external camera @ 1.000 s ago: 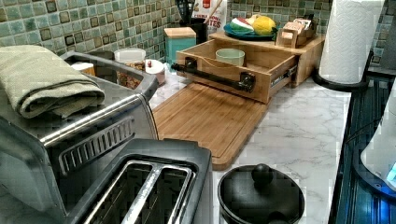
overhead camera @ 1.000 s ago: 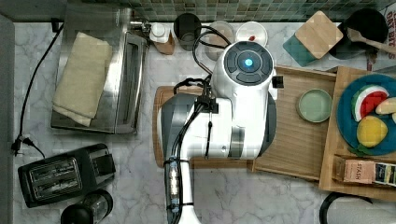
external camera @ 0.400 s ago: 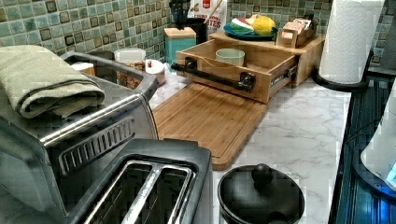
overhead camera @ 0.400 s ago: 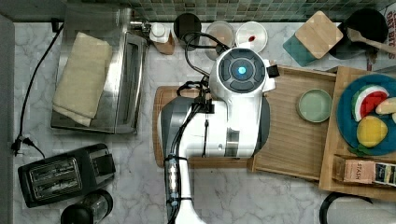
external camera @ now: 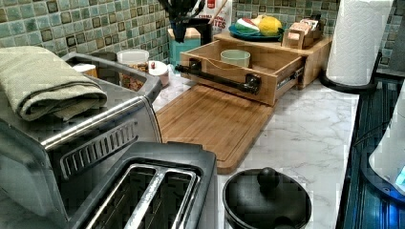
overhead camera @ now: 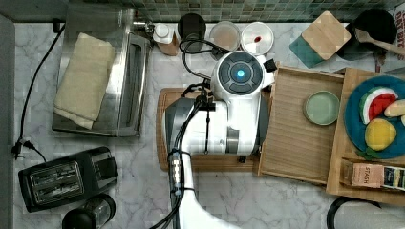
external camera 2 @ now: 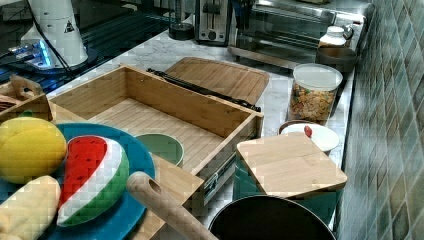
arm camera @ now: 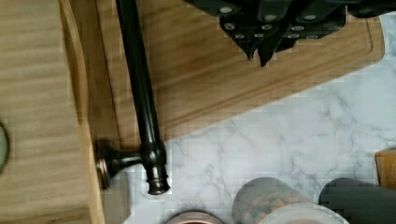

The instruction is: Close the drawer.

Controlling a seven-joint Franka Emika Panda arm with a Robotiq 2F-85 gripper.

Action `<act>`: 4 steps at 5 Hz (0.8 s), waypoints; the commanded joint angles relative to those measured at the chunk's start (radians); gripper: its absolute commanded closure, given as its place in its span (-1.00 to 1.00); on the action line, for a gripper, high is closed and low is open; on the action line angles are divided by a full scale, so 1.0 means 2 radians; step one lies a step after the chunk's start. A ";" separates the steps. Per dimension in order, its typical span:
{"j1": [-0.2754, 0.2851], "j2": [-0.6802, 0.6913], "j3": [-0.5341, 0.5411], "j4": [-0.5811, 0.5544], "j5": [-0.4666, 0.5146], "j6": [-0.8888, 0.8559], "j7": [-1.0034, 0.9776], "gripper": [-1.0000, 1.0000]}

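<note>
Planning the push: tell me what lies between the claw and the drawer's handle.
In the wrist view, only bare bamboo cutting board lies between the shut claw and the handle.

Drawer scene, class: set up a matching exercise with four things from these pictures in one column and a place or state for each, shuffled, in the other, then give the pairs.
Things:
1. drawer
2. green bowl
3. folded towel
4. gripper

Places or states:
A. lying on top of the toaster oven
B. pulled open, its black bar handle over the cutting board
C. hanging above the cutting board, fingers close together
D. sitting inside the drawer

Pairs: 1-B, 2-D, 3-A, 4-C
</note>
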 commanded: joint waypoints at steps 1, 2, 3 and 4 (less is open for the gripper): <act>0.039 0.053 0.010 -0.029 -0.090 0.047 0.035 1.00; 0.046 0.057 0.003 -0.061 -0.141 0.090 0.049 1.00; 0.034 0.074 0.002 -0.056 -0.127 0.083 0.033 1.00; 0.028 0.081 -0.007 -0.061 -0.124 0.084 0.012 1.00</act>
